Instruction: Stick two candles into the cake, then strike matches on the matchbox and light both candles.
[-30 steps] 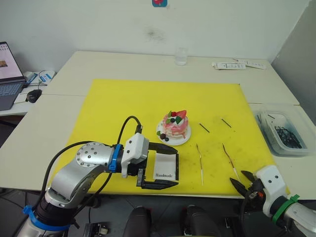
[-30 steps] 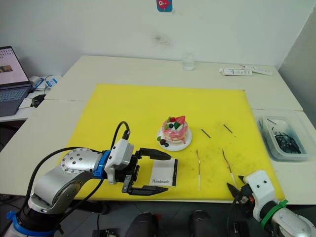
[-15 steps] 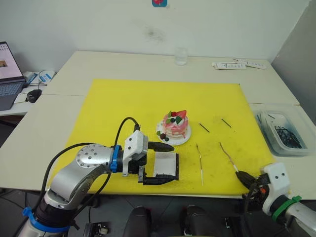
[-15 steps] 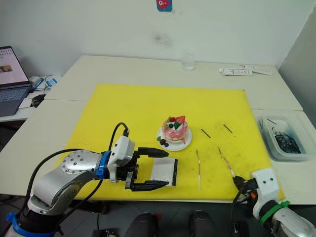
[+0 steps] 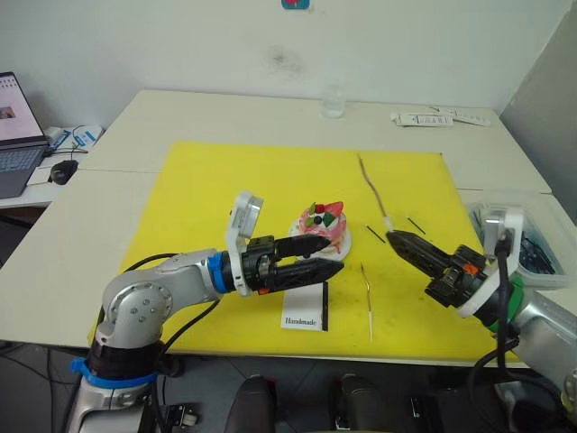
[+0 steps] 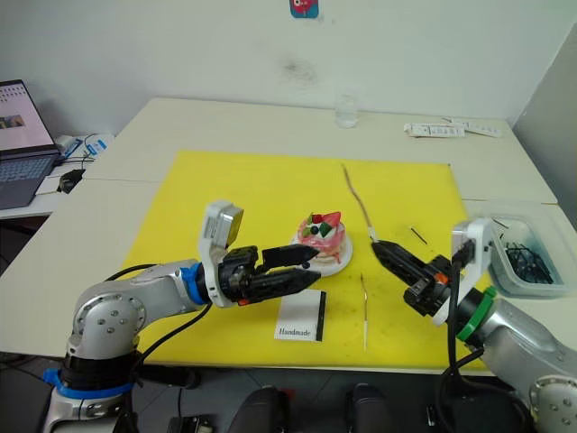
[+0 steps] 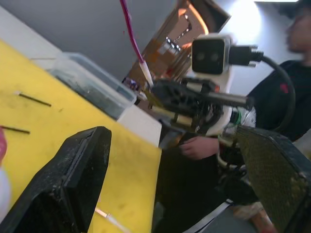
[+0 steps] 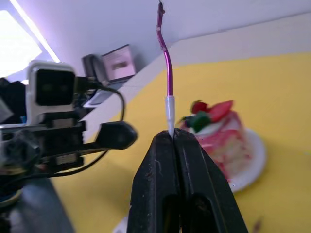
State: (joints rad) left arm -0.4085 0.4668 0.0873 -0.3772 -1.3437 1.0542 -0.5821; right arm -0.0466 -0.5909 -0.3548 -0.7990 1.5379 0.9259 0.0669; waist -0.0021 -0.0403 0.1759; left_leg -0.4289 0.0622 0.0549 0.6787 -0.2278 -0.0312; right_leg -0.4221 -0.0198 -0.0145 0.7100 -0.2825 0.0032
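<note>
Candle stands pinched in right gripper beside cake.

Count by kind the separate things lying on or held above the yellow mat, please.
Long wavy golden-brown candles: 2
Short straight dark matches: 2
Small round pink-and-white cake: 1
Flat white rectangular matchbox: 1
Total: 6

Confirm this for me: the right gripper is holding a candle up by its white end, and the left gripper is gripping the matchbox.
Half right. The right gripper does pinch a candle by its white end, as the right wrist view shows. But the left gripper holds nothing: the left eye view shows the matchbox lying flat on the yellow mat, apart from the fingers.
</note>
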